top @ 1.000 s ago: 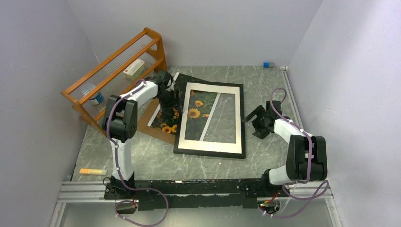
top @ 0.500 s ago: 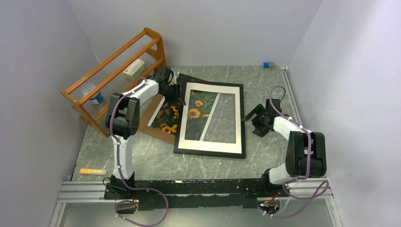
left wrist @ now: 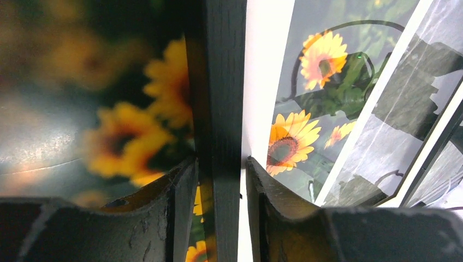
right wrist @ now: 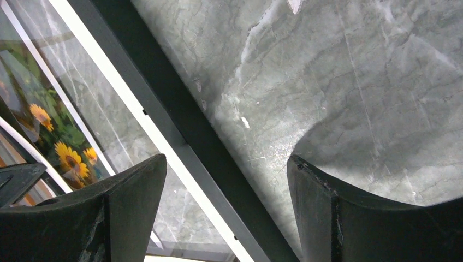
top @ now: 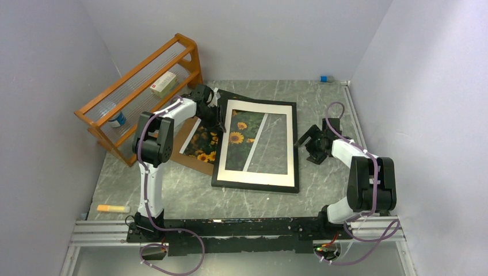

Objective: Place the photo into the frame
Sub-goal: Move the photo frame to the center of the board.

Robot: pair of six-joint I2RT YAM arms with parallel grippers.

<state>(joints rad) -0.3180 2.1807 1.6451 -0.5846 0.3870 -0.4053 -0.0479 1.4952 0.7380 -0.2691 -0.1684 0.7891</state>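
**Left tool on the frame rail, right tool wide open**

Here's the frame (top: pixel 256 187) – flat on the grey tabletop (top: pixel 190 195), slightly askew, black border around a white mat (top: pixel 253 177) and a clear pane. The photo (top: pixel 201 146) lies face up at the frame's left side, resting on a brown board (top: pixel 179 135). Its right part is tucked under the frame, and sunflowers show through the glass. So the print is half out and half beneath.

Over to the left tool (top: pixel 217 118), at the frame's left rail near the far corner. From the wrist, it (left wrist: pixel 221 164) sits astride the black rail (left wrist: pixel 224 82). One finger is on the outer side over the blurred sunflowers of the photo (left wrist: pixel 136 142), and the other is on the inner side over the mat. Both fingers sit tight against the rail, so it looks like a pinch on the frame's edge.

Now the right tool (top: pixel 308 141), low beside the frame's right rail – jaws spread wide, holding nothing. Its wrist view shows it (right wrist: pixel 226 164) with the frame's dark rail (right wrist: pixel 172 109) running diagonally between the fingers. One finger is over the glass, the other over bare marbled tabletop.

Back left, an orange wooden rack (top: pixel 144 75) stands against the wall.
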